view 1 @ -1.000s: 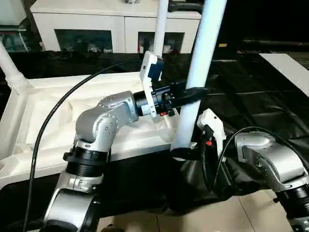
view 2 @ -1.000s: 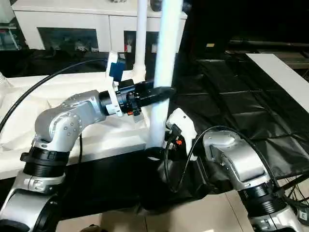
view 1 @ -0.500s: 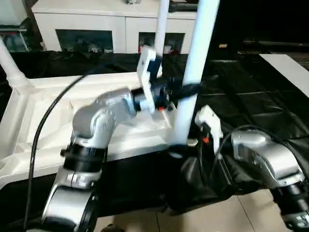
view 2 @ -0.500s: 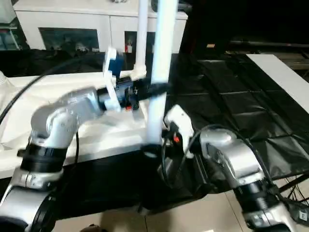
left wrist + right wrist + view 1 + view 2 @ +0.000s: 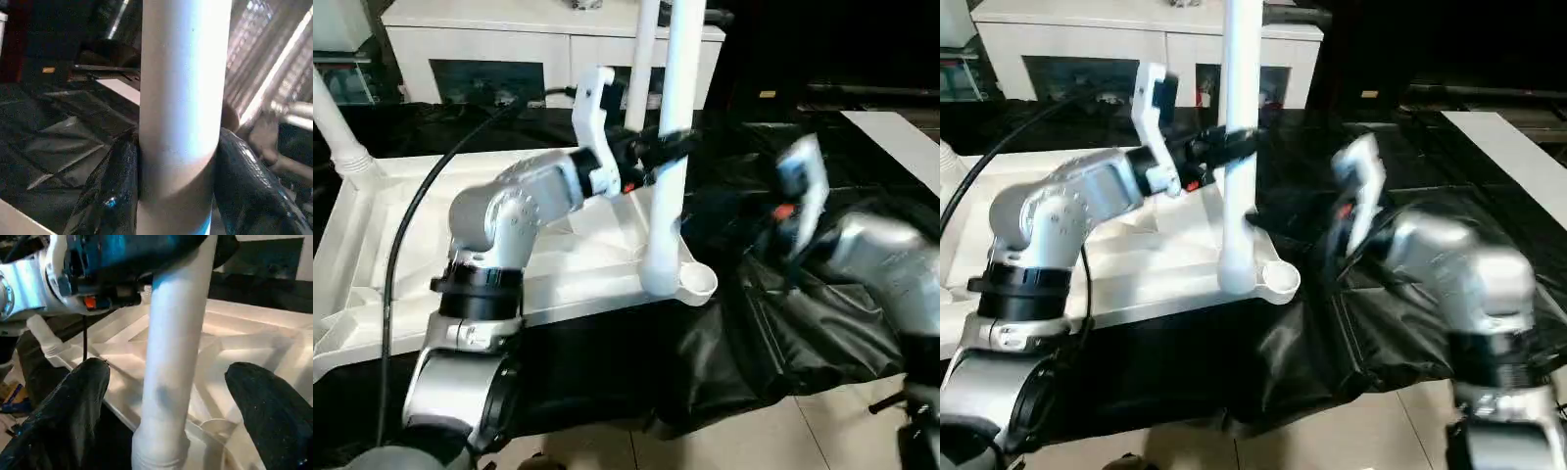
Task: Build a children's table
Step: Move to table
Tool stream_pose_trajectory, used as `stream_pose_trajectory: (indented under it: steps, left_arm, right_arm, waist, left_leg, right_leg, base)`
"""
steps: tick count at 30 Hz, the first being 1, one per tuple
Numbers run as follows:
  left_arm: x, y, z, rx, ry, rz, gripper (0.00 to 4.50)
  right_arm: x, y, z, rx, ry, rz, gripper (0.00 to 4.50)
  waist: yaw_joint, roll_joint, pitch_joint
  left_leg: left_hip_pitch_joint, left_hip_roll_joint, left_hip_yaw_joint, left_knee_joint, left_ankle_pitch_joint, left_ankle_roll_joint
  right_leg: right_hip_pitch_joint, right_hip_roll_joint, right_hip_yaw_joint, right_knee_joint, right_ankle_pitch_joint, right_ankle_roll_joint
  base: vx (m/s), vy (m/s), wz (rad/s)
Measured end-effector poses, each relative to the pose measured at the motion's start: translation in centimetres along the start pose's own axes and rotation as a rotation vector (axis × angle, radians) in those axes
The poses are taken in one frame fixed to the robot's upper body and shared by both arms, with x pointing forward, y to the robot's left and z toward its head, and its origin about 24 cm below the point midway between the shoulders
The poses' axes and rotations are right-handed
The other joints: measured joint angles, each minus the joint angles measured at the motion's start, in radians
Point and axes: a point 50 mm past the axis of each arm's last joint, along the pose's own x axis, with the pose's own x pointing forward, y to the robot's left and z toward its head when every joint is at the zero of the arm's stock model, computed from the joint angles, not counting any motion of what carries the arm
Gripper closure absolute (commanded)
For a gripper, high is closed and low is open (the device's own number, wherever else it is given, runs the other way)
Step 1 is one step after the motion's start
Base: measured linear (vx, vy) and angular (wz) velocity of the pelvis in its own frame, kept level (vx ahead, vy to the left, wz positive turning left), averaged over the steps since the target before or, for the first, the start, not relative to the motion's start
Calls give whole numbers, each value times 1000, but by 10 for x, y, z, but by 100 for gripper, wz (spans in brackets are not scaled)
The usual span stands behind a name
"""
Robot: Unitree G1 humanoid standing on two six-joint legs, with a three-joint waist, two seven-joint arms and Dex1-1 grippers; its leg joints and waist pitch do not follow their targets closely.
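Observation:
The children's table lies as a white ribbed tabletop (image 5: 372, 245), underside up, on black sheeting. One long white leg (image 5: 668, 108) stands nearly upright at its near right corner, its lower end beside the round socket rim (image 5: 701, 284); I cannot tell whether it is seated. My left gripper (image 5: 674, 147) is shut on this leg at mid-height, with black fingers (image 5: 110, 196) on both sides of the tube (image 5: 181, 98). My right gripper (image 5: 168, 369) is open and off the leg, its fingers (image 5: 73, 416) spread wide. The right arm (image 5: 862, 255) is out to the right.
Two more white legs stand upright, one at the far right corner (image 5: 644, 39) and one at the left (image 5: 337, 127). A white cabinet with glass doors (image 5: 499, 49) stands behind. Black sheeting (image 5: 783, 333) drapes to the tiled floor (image 5: 783, 436). A white board (image 5: 901, 137) lies at the right.
My right gripper has opened, let go of the leg's lower part and drawn away to the right. The left gripper kept its hold and brought the leg leftward and more upright.

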Motion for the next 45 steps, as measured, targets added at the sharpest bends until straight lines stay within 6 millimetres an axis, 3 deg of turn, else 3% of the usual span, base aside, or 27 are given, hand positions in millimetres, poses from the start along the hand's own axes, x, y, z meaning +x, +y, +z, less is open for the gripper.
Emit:
stream_pose_trajectory:
  steps: [8, 15, 21, 45]
  left_arm:
    - [1, 4, 8, -46, -21, 48, 269]
    - [4, 1, 7, -63, -10, 63, 269]
    - [6, 0, 5, -37, 8, 72, 269]
    - [8, -6, 4, 79, 36, 32, 269]
  right_arm:
    - [6, -3, -7, 51, 42, -29, 33]
    - [40, -1, -12, 116, 49, -68, 33]
    - [55, 0, -16, 134, 56, -112, 33]
    - [57, 4, -26, 190, 141, -87, 235]
  waist:
    - [-2, -7, 4]
    - [0, -9, 4]
    - [2, -9, 4]
    - [-2, -10, 5]
  left_leg:
    - [0, 0, 0, 0, 0, 1]
    - [-1, 0, 0, 0, 1, 0]
    - [-2, 0, 0, 0, 1, -1]
    - [-1, 0, 0, 0, 2, -2]
  right_leg:
    - [0, 0, 0, 0, 1, 0]
    - [-1, 0, -1, 0, 1, 0]
    - [-1, 0, 0, -1, 2, 0]
    - [-1, 0, 0, -1, 3, 2]
  base:
    - [0, 0, 0]
    - [0, 0, 0]
    - [0, 0, 0]
    - [0, 0, 0]
